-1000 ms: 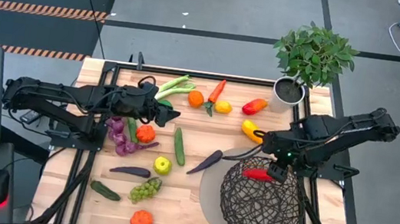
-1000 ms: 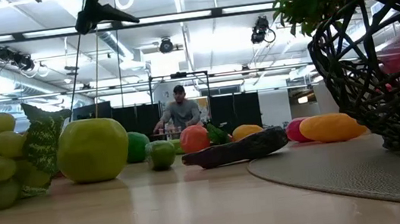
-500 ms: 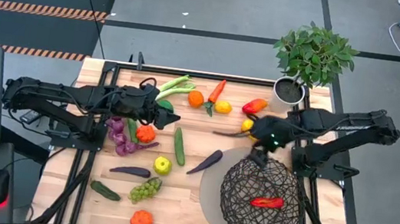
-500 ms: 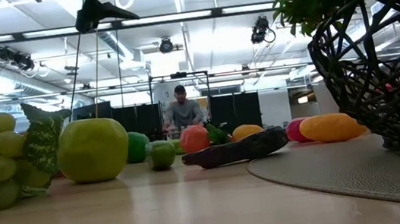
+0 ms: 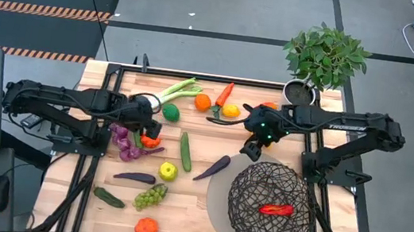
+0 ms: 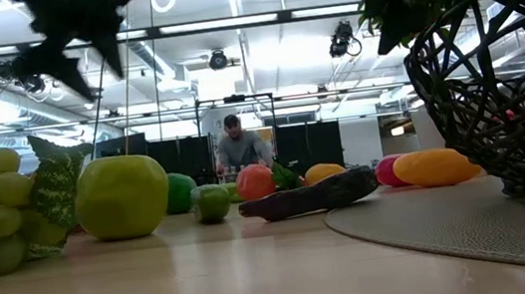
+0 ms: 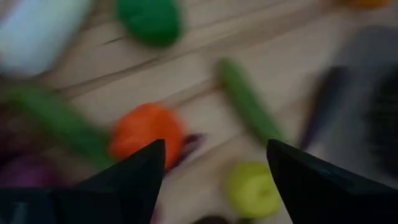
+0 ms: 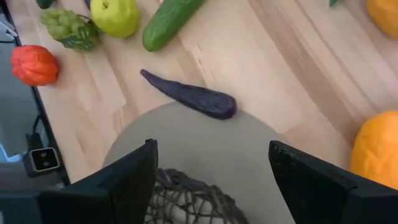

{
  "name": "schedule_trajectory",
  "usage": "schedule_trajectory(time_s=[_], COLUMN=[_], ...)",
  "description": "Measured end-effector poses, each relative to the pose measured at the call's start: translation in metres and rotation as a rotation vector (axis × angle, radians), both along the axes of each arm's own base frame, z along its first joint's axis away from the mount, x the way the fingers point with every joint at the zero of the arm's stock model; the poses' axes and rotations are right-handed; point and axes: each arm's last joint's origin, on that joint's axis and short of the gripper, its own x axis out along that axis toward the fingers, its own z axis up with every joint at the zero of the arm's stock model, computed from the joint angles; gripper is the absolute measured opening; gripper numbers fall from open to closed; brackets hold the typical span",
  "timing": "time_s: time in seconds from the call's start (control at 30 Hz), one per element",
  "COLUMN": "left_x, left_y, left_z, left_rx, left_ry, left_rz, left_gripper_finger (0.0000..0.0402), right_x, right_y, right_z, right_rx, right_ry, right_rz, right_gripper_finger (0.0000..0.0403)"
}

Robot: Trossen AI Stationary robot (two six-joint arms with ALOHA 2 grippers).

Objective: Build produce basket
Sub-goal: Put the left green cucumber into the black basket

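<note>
The dark wire basket (image 5: pixel 269 208) stands on a round grey mat at the table's near right and holds one red pepper (image 5: pixel 276 209). The other produce lies spread over the table's left and far parts. My left gripper (image 5: pixel 147 126) is open and hovers over the small orange pumpkin (image 7: pixel 146 130), next to the lime (image 5: pixel 170 112). My right gripper (image 5: pixel 255 141) is open above the table just beyond the basket's far-left rim. In its wrist view the purple eggplant (image 8: pixel 189 96) lies ahead and a yellow-orange fruit (image 8: pixel 376 155) beside it.
A potted plant (image 5: pixel 322 63) stands at the far right corner. A leek (image 5: pixel 178 90), orange (image 5: pixel 203 102), carrot (image 5: pixel 224 96), cucumber (image 5: pixel 185 151), green apple (image 5: pixel 167 172), grapes (image 5: pixel 150 196) and a second pumpkin (image 5: pixel 146 228) lie around. A person stands in the room beyond.
My right gripper has let go of the red pepper, which fell into the basket and lies on its bottom. It has then moved from above the basket toward the table's far edge and left. My left gripper has drawn back from the lime toward the orange pumpkin.
</note>
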Motion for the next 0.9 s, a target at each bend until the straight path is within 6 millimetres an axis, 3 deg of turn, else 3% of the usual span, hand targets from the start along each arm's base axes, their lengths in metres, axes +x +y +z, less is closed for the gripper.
schedule_trajectory(time_s=[0.2, 0.6, 0.73, 0.9], left_x=[-0.017, -0.022, -0.018, -0.013], left_y=[0.009, 0.022, 0.027, 0.034], left_z=[-0.008, -0.041, -0.053, -0.075], left_rx=[0.019, -0.122, -0.132, -0.171], left_ry=[0.174, 0.234, 0.244, 0.32], left_rz=[0.115, 0.295, 0.321, 0.322], left_gripper_finger=[0.0255, 0.0178, 0.0178, 0.0206], right_x=[0.0, -0.001, -0.001, -0.002], right_y=[-0.005, -0.01, -0.01, -0.01], right_z=[-0.001, -0.001, -0.001, -0.001], right_rx=[-0.028, -0.053, -0.065, -0.061], right_ry=[0.0, -0.002, -0.003, 0.002], right_rz=[0.028, 0.052, 0.071, 0.075], right_gripper_finger=[0.0308, 0.0308, 0.0308, 0.0308])
